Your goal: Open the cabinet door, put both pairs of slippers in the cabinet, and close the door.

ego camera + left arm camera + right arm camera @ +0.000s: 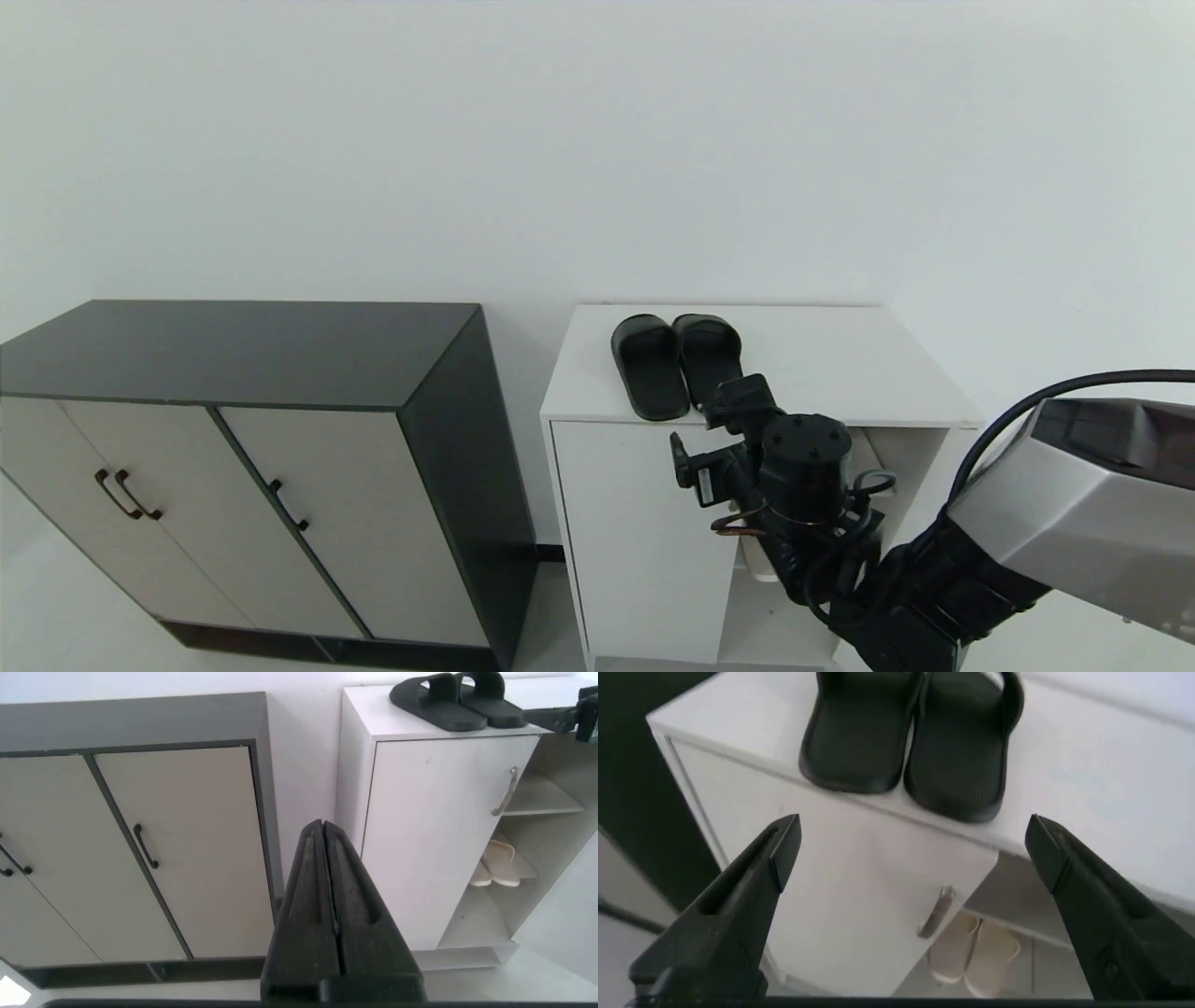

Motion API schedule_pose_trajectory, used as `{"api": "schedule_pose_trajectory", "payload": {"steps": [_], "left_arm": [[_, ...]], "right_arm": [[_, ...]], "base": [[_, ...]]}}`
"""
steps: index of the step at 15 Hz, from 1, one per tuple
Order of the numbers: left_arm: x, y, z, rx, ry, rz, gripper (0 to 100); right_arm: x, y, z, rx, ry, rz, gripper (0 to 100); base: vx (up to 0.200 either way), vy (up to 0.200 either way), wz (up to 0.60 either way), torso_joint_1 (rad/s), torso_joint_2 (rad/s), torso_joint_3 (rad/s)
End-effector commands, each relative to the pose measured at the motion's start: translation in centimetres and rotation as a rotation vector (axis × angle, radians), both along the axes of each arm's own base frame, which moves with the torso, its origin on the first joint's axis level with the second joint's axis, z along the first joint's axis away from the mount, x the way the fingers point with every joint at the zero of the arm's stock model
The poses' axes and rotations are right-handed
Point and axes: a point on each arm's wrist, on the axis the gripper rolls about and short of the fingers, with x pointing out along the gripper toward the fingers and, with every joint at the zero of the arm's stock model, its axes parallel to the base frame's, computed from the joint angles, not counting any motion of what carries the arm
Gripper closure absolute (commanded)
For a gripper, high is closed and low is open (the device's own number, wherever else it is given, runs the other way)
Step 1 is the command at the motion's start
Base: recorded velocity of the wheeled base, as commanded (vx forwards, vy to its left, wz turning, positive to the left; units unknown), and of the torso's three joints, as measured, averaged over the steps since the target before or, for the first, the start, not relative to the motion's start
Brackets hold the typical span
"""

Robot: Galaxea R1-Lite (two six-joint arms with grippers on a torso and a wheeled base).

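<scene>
The left gripper hangs well back from the furniture with its two dark fingers pressed flat together and nothing between them. It faces the gap between the two cabinets. The right arm enters the head view from about 4 o'clock. The right gripper is spread wide and empty, hovering just in front of the top front edge of the white cabinet, with one finger to each side of the black slippers. It is not touching them. Under the gripper, the white cabinet's left door is shut, with a slim metal handle along its edge. At 3 o'clock from that door the cabinet stands open and its shelves show. A pale pair of slippers lies side by side on a lower shelf in this open part. The black slippers lie at 12 o'clock from the right gripper, on the cabinet's top near its front left corner. They sit close beside each other with their near ends at the front edge. At 9 o'clock from the white cabinet, a little apart from it, stands a dark cabinet with beige doors and dark handles, all closed. Both cabinets back onto a plain white wall.
</scene>
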Motion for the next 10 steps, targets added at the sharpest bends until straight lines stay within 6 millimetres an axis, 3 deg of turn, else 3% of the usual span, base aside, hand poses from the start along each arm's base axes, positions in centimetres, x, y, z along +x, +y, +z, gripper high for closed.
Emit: {"api": "schedule_pose_trajectory", "payload": {"steps": [1,9,10], "left_arm": [[0.00,0.00,0.00,0.000,0.000,0.000,100],[0.00,0.00,0.00,0.003,0.000,0.000,100],[0.00,0.00,0.00,0.003,0.000,0.000,100]], "right_arm": [[0.08,0.22,1.28,0.033,-0.030,-0.011,0],[0.46,0.46,1.99,0.110,-0.041,-0.031,0],[0.46,0.46,1.99,0.110,-0.041,-0.031,0]], "base": [[0.000,0.000,0.00,0.000,0.00,0.000],[0.000,0.000,0.00,0.000,0.00,0.000],[0.200,0.000,0.00,0.002,-0.01,0.002]]}}
